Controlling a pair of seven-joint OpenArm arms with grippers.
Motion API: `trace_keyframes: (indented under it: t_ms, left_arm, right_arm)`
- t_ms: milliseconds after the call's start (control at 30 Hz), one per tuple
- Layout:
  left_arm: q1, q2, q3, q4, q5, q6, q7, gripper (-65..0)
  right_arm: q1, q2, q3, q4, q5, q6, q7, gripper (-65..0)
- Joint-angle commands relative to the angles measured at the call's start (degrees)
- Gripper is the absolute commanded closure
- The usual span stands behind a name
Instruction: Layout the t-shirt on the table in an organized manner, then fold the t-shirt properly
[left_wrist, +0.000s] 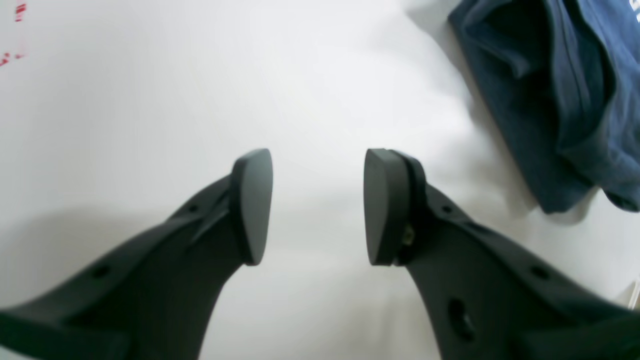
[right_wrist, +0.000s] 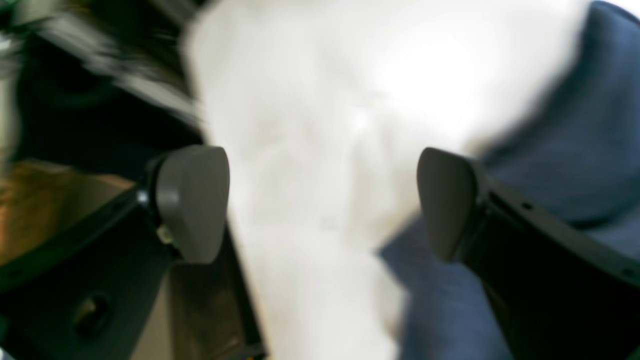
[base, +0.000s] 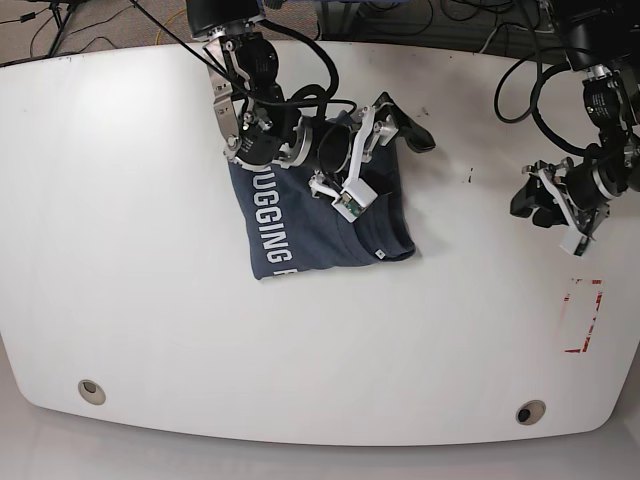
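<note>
Looks like robotics lab / test bench, not home. Big glossy white table (base: 130, 250) with rounded corners fills base view, two metal grommet holes (base: 91, 391) near bottom edge like office desk. Red-and-white marking (base: 585, 315) at right of frame. Black cables (base: 420, 15) tangled across top edge, draped over brownish carpet-like floor (base: 110, 25) at upper left. Two arm mounts with exposed wiring at table's top edge.
</note>
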Motion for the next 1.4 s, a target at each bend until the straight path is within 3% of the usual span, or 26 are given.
trace_keyframes:
  t_ms: [0,200,333,433,633,800,933,1100,1367]
  left_arm:
    - [-2.09,-1.10,3.42,1.99,-1.00,-0.25,-1.13,-28.2]
    - [-3.06,-2.06,13.00,6.39,-0.65,-0.25,-1.39,-28.1]
    - [-4.03,-1.89,19.33,10.52,3.57,-0.25,-3.15,-27.6]
    - [-4.12,-1.71,24.78,12.80,8.75,-0.25,-5.35,-23.9]
    - [-3.94,2.42,29.88,13.07,15.79,-0.25,-7.28,-6.4]
    - [-1.92,5.58,30.15,12.98,19.30,-0.25,-7.37,-6.4]
    - [-1.04,8.40,30.23,12.98,21.94,-0.25,-7.37,-6.7]
    - [-0.69,11.83,32.26,12.72,26.69,-0.25,-7.37,-6.8]
    - [-0.86,12.71,43.95,10.96,33.63,-0.25,-7.37,-6.8]
  right_arm:
    - [1.50,0.11,0.67,1.28,1.63,0.61,1.19,-56.6]
    - [4.14,5.30,6.39,1.28,1.54,0.61,1.28,-56.6]
    - [7.13,8.02,8.76,0.67,1.28,0.61,1.63,-55.8]
    - [9.94,10.22,9.99,-2.85,1.28,0.61,3.39,-48.4]
    - [15.83,13.65,11.40,-9.44,1.28,0.61,6.82,-23.0]
    - [20.14,14.17,11.22,-14.63,1.19,0.61,9.37,-9.7]
    - [22.69,14.35,11.13,-19.11,-0.30,0.61,11.83,-8.9]
    - [24.80,14.09,11.13,-24.65,-8.57,0.79,16.31,-8.9]
    - [24.63,14.09,11.57,-32.56,-19.91,6.15,24.49,-8.2]
